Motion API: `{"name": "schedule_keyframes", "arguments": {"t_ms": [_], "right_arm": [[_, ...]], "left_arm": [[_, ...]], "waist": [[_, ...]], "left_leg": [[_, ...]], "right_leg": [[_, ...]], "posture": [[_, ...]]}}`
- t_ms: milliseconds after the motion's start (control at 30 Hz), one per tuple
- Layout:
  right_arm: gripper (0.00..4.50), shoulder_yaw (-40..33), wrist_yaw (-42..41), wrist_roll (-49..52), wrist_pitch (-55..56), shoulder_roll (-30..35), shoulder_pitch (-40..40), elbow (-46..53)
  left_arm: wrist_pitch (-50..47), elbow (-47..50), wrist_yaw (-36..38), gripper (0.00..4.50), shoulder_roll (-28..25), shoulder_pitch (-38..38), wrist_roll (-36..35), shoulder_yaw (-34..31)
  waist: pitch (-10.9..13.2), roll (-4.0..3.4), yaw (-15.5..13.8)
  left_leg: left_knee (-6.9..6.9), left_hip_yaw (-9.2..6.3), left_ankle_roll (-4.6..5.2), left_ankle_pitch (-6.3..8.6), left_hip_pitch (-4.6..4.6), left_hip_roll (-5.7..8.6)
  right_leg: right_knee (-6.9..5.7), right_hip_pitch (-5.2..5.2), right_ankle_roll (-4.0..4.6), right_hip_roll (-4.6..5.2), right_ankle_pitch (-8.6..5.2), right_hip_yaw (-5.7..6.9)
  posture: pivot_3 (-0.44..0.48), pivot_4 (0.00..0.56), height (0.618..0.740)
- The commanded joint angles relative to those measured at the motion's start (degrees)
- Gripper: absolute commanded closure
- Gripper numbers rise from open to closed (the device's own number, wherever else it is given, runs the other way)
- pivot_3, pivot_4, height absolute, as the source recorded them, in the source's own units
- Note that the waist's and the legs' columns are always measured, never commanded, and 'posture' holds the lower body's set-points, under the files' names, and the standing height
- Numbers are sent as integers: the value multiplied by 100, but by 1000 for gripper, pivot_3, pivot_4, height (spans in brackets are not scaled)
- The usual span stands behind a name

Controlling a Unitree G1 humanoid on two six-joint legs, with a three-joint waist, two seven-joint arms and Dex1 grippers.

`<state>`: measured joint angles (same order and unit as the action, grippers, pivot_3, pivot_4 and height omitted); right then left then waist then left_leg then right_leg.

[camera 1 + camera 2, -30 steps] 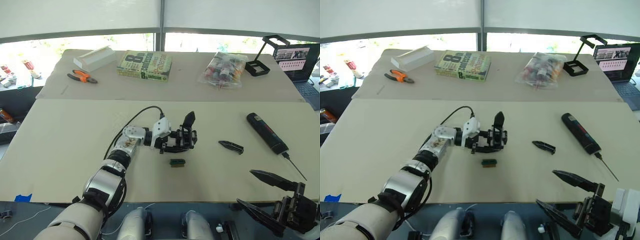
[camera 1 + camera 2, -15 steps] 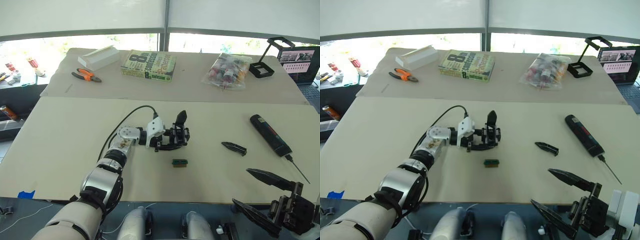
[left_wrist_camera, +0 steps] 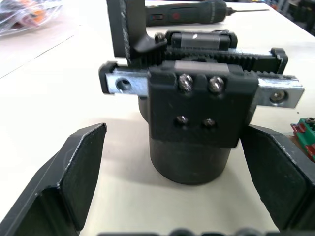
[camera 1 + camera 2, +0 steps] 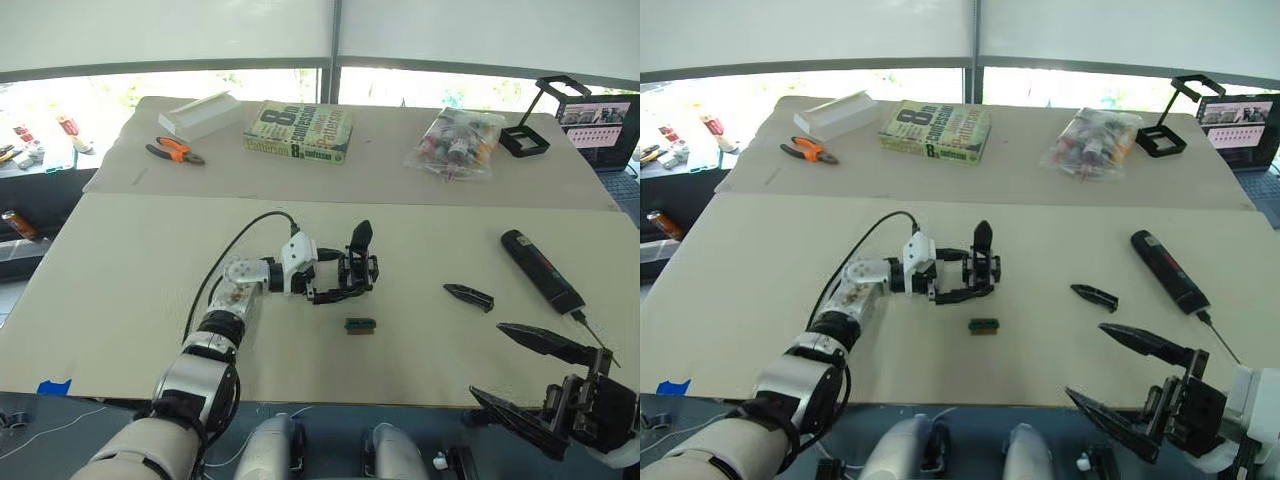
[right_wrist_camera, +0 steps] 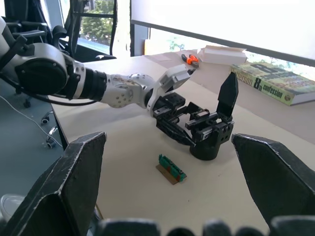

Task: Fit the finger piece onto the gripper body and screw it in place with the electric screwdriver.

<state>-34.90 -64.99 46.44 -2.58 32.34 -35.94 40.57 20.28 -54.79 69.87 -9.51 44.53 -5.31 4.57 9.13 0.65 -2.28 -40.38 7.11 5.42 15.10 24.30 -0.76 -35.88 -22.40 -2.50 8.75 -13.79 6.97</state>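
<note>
My left tool stood apart around the body, stiff and heavy-looking, best gripped at its round base; right tool apart too

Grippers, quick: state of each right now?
Left gripper: open, fingers either side of the gripper body, not clamped.
Right gripper: open, holding nothing.
</note>
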Motion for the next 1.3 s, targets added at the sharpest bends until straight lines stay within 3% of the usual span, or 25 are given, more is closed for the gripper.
{"name": "schedule_keyframes", "arguments": {"t_ms": [33, 233, 500, 667, 700, 1100, 1300], "right_arm": [[0, -157, 41, 211, -9, 138, 98, 34], [0, -114, 151, 214, -81, 261, 233, 37], [0, -73, 327, 162, -107, 265, 268, 149], [0, -79, 344, 132, -49, 197, 163, 183], [0, -80, 360, 128, -35, 180, 149, 190], [0, -168, 270, 148, 90, 12, -179, 268], [0, -135, 291, 137, 64, 30, -228, 332]], "left_arm": [[-156, 547, -179, 17, 115, -170, -22, 100], [-524, 968, -345, 17, 233, -380, -22, 255], [-759, 722, -702, 17, 331, -285, 141, 402], [-839, 556, -704, 1995, 350, -282, 87, 377], [-843, 553, -579, 2113, 317, -299, 47, 376], [368, -351, 569, 2114, 69, 404, -27, 258], [597, -858, 516, 2114, 139, 556, 95, 238]], "waist": [[0, 0, -3], [0, 0, -1], [-1, -1, -12], [-3, -2, -27], [-5, -3, -24], [-4, -3, 5], [-4, -2, -6]], "left_leg": [[0, -1, 0, 0, -1, 0], [-1, 0, 0, 0, -2, 0], [-2, -1, 1, 0, -8, 0], [-2, -1, 1, 1, -9, 1], [-3, -2, 1, 1, -10, 1], [-1, 2, 1, 1, -7, 0], [-1, 1, 3, 2, -5, 1]], "right_leg": [[0, 3, 0, 0, 0, 0], [0, 4, 0, 0, 0, 0], [0, 11, 0, 0, 0, 0], [1, 13, 0, 1, 0, 0], [1, 14, 0, 1, 0, 1], [2, 7, 0, 0, 0, 0], [2, 7, 0, 0, 0, 1]], "posture": [[0, 150, 740], [0, 150, 740], [0, 150, 740], [0, 150, 740], [0, 150, 740], [0, 150, 740], [0, 150, 740]]}}
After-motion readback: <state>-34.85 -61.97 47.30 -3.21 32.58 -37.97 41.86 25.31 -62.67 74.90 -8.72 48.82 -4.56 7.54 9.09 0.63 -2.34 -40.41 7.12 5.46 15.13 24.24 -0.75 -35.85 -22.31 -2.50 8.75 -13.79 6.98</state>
